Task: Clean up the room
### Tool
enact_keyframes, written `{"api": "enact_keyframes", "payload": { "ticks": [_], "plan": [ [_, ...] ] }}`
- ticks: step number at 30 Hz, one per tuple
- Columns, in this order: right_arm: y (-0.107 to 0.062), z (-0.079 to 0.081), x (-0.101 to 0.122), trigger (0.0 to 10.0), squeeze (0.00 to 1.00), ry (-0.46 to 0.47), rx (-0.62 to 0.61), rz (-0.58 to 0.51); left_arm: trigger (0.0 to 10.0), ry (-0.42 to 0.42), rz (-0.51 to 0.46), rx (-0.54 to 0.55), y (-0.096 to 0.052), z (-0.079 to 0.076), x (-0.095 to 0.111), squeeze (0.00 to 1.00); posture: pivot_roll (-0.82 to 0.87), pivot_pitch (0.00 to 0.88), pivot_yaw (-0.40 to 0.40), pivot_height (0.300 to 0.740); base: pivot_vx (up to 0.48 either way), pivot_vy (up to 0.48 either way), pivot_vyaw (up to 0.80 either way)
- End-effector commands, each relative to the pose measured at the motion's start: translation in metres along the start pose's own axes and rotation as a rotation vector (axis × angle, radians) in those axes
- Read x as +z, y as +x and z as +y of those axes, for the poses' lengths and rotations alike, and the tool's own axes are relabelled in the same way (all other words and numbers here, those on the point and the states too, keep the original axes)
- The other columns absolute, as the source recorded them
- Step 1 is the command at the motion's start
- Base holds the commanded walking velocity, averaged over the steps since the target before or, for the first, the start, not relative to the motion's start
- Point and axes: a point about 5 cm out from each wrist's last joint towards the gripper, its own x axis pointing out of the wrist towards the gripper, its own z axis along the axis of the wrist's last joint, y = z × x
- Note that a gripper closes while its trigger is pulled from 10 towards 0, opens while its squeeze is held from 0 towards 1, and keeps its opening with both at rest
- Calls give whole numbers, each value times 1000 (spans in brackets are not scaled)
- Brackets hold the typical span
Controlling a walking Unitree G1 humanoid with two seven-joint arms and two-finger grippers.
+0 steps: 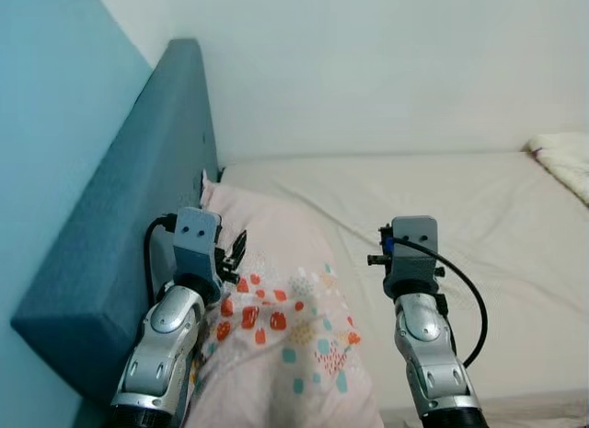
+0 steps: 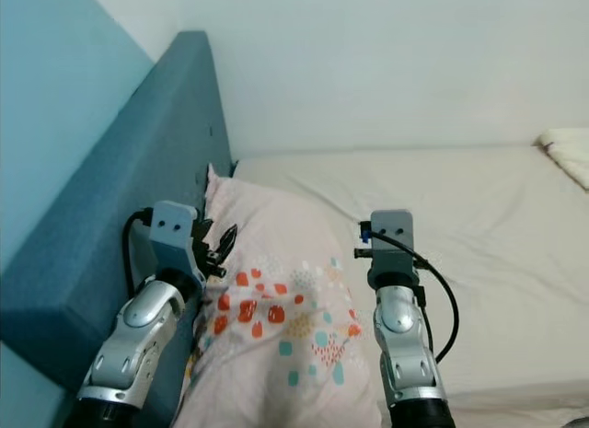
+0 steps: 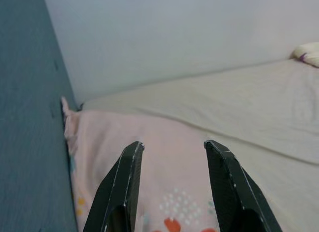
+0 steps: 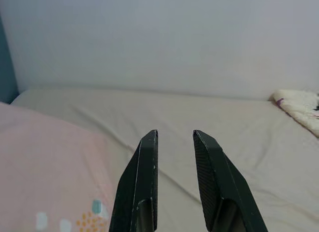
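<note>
The pink patterned pillow (image 1: 276,308) lay on the bed (image 1: 460,216), long axis along the blue headboard (image 1: 120,225). The left gripper (image 3: 172,147) hovered over it, released and nearer; the right gripper (image 4: 174,137) stood beside it, also released.

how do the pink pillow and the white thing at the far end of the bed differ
The pink pillow carries orange and teal prints; the white bundle looks fluffy with dark markings. The pillow lies against the blue headboard between the grippers; the bundle sits at the bed's far right edge, partly cut off. Both rest on the beige sheet.
</note>
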Motion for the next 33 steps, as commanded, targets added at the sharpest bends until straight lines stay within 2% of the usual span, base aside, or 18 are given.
{"api": "enact_keyframes", "payload": {
  "ticks": [1, 4, 6, 11, 15, 25, 33],
  "plan": [
    [-2, 1, -5, 10000, 0, 11, 9, 28, 10000, 7, 15, 34, -4, 7, -4, 0, 6, 0, -61, 740, 0, 0, 0],
    [-3, 8, -12, 10000, 0, -9, 61, 58, 10000, -24, 29, 62, -5, 11, -6, 0, 8, 0, -61, 740, 0, 0, 0],
    [-3, 12, -18, 10000, 0, 11, 91, 89, 10000, -12, 66, 60, -6, 13, -12, 0, 12, 0, -64, 740, 0, 0, 0],
    [-3, 9, -25, 10000, 0, 38, 71, 129, 10000, 12, 108, 39, -8, 11, -20, 0, 17, 0, -70, 740, 0, 0, 0],
    [-3, 6, -34, 10000, 0, 49, 68, 183, 10000, 9, 132, 67, -9, 12, -24, 0, 20, 0, -70, 740, 0, 0, 0],
    [-4, 11, -44, 10000, 0, 80, 105, 222, 10000, -19, 162, 53, -4, 9, -28, 0, 15, 0, -60, 740, 0, 0, 0],
    [-7, 9, -45, 10000, 0, 77, 110, 213, 10000, -23, 187, 86, -6, 14, -34, 0, 11, 0, -57, 740, 0, 0, 0]
  ]
}}
